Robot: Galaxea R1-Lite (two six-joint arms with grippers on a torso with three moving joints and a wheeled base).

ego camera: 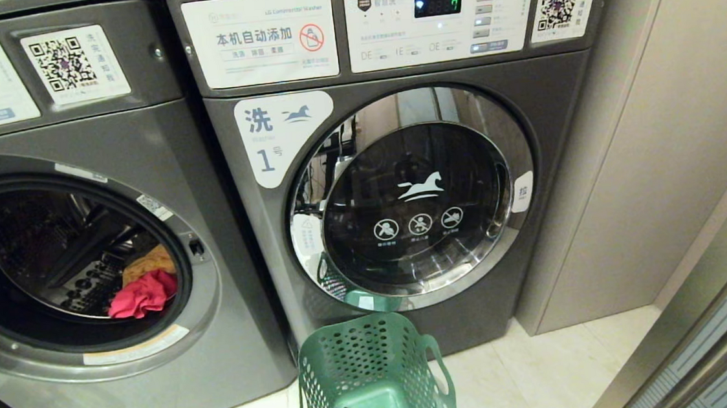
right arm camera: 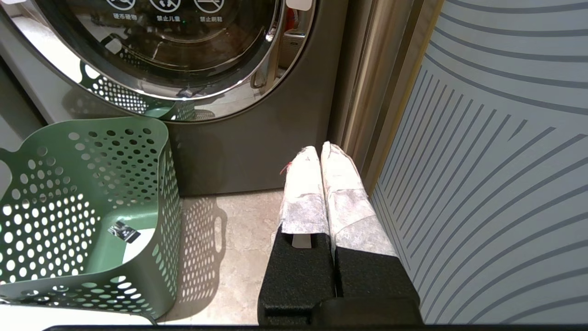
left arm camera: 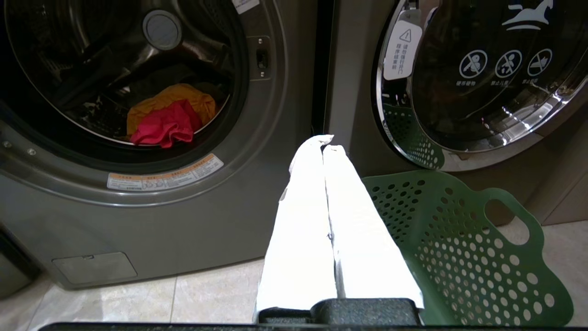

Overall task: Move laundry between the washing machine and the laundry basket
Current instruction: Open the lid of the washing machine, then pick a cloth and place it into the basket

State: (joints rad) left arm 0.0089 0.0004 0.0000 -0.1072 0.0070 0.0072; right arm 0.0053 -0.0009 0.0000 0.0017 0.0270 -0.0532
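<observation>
Open washer (ego camera: pixel 82 252) on the left w/ red cloth (ego camera: pixel 144 296) and yellow cloth (ego camera: pixel 147 263) in the drum. Basket (ego camera: pixel 367 372) on the floor before the shut no. 1 machine (ego camera: pixel 401 181) (empty but for a sticker). Left gripper (left arm camera: pixel 327 142) and right gripper (right arm camera: pixel 320 149) both pinched closed, holding nothing, low near basket.

A closed front-loader labelled 1 (ego camera: pixel 401 181) stands against a beige wall panel (ego camera: pixel 656 129) on pale floor tiles (ego camera: pixel 532 372)
</observation>
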